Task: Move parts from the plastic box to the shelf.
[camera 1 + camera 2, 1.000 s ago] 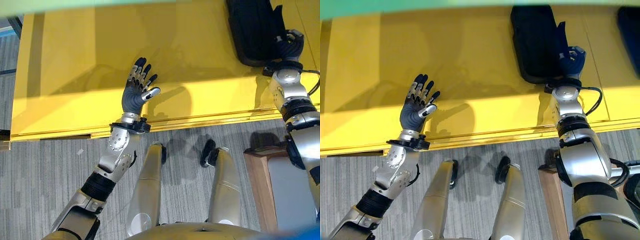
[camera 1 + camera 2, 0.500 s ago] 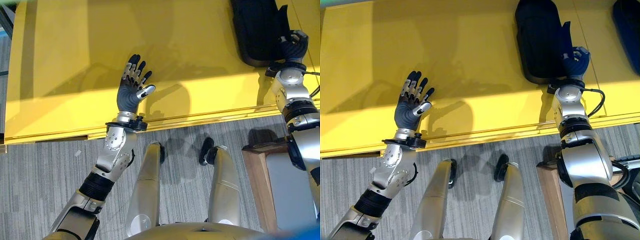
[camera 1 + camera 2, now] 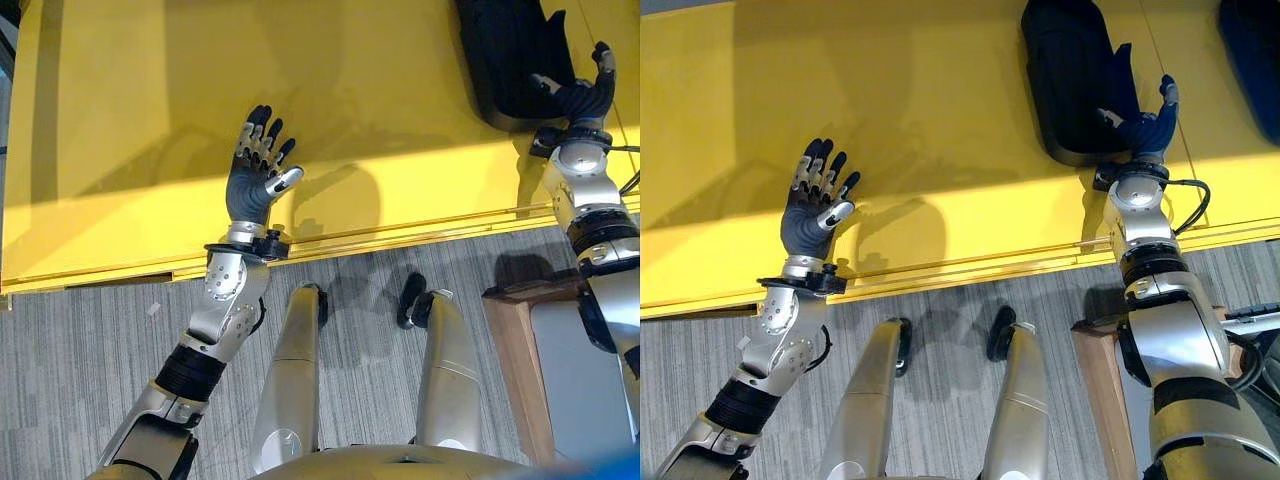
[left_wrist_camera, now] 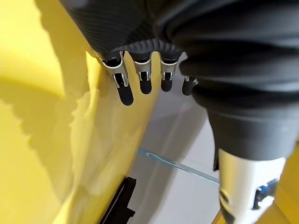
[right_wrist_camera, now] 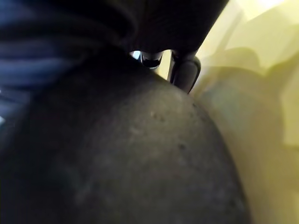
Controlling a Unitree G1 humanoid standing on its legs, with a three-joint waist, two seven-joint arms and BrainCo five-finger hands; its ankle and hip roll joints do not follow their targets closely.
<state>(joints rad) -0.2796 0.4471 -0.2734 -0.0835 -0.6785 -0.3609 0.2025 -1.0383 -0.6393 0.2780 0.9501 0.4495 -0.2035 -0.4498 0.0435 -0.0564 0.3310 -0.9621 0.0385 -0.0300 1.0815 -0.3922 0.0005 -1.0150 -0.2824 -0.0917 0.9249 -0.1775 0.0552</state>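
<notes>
The black part (image 3: 1072, 80) lies on the yellow shelf (image 3: 150, 120), toward its far right corner, its near end rounded and well back from the shelf's front edge. My right hand (image 3: 1145, 125) is at that near end, on the part's right side. Half a second ago my fingers were curled against the part; now they are spread, the thumb and 1 long finger pointing apart with a gap between them, and I hold nothing. In the right wrist view the dark bulk of the part (image 5: 121, 154) sits right up against my palm, with 2 fingertips (image 5: 186, 72) showing past its curve against the yellow.

A second dark part (image 3: 1252, 45) lies at the shelf's far right edge, apart from the first.

My left hand (image 3: 252, 180) hovers over the front left area of the shelf, palm down, fingers straight and fanned, thumb out to the side, carrying nothing. It has held still since 1 second ago. In the left wrist view my fingertips (image 4: 125, 91) hang in a row beside the yellow surface.

Grey striped floor (image 3: 80, 360) runs along the shelf's front edge, and a wooden-edged box (image 3: 540, 370) stands at my right.
</notes>
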